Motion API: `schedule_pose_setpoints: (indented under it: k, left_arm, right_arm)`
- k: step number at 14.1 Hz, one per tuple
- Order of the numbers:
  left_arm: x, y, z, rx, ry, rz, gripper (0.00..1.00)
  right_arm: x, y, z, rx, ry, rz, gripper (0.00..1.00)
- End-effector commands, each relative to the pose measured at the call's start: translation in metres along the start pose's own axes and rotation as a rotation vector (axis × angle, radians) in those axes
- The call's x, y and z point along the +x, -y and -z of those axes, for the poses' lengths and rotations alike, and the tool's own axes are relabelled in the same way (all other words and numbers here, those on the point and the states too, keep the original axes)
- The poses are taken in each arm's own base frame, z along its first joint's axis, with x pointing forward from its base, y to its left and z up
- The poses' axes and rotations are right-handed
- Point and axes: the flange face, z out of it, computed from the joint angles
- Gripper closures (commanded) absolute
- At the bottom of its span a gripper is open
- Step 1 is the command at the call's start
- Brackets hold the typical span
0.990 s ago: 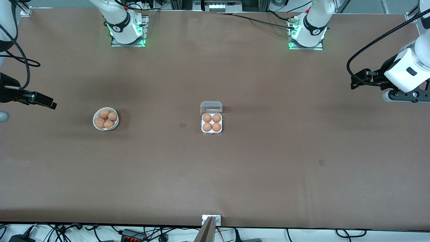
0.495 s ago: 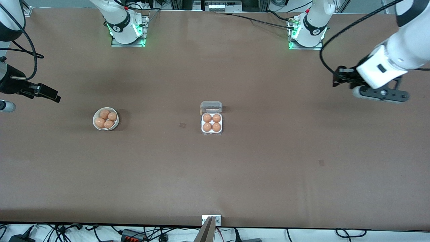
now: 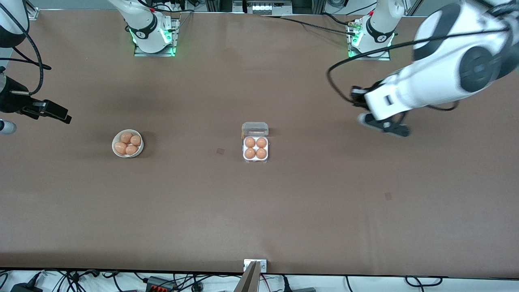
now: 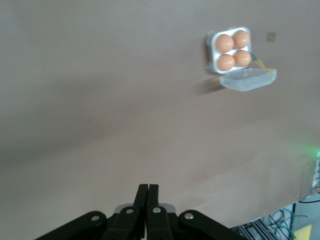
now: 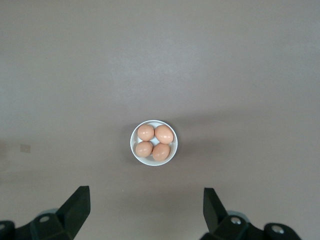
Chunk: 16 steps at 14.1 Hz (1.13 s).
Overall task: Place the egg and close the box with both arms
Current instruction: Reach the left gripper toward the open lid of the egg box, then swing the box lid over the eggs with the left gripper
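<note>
The box (image 3: pixel 255 160) sits at the table's middle with its clear lid (image 3: pixel 255 129) lying open toward the robots' bases. Every cell holds a tan egg (image 3: pixel 250 142). The left wrist view shows the box (image 4: pixel 210 50) and its lid (image 4: pixel 247 80) well away from my left gripper (image 4: pixel 147 187). That gripper is shut with nothing between its fingers. In the front view my left gripper (image 3: pixel 357 95) hangs over bare table toward the left arm's end. My right gripper (image 5: pixel 146 192) stands open and empty, high over the table near the bowl (image 5: pixel 132 142). It shows at the front view's edge (image 3: pixel 56 114).
A round white bowl (image 3: pixel 114 142) with several more eggs (image 3: pixel 126 137) stands toward the right arm's end. Small dark marks (image 3: pixel 220 151) dot the brown tabletop. A metal bracket (image 3: pixel 255 265) sits at the table's front edge, with cables below it.
The left arm has swung in from the table's end toward the box, and its gripper has gone from open to shut. The right gripper has barely moved.
</note>
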Motion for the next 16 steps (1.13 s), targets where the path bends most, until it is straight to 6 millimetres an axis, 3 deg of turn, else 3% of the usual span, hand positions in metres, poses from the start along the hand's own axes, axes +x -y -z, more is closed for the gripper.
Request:
schedule_pose_setpoints:
  k: [1, 4, 6, 8, 11, 13, 16]
  left_arm:
    - [0.016, -0.056, -0.037, -0.002, 0.010, 0.022, 0.99]
    - [0.037, -0.100, -0.103, 0.022, 0.055, 0.081, 0.99]
    - [0.047, -0.124, -0.132, 0.056, 0.006, 0.037, 0.99]
    - [0.061, -0.123, -0.170, 0.080, 0.043, 0.034, 0.99]
    - [0.066, -0.160, -0.221, 0.080, 0.050, -0.010, 0.99]
    - [0.076, -0.172, -0.242, 0.078, 0.062, -0.018, 0.99]
    - [0.073, -0.200, -0.268, 0.091, 0.063, -0.004, 0.99]
  right_arm:
    - [-0.002, -0.005, 0.006, -0.008, -0.014, 0.011, 0.00]
    - [-0.005, -0.005, 0.012, -0.007, -0.019, 0.012, 0.00]
    - [-0.007, -0.006, 0.022, -0.010, 0.000, 0.013, 0.00]
    - [-0.013, -0.009, 0.026, -0.010, 0.032, 0.000, 0.00]
    - [-0.021, -0.002, 0.039, -0.014, 0.015, 0.016, 0.00]
    - [-0.023, -0.001, 0.045, -0.013, 0.001, 0.034, 0.00]
    - [-0.022, -0.001, 0.042, -0.009, 0.006, 0.097, 0.00]
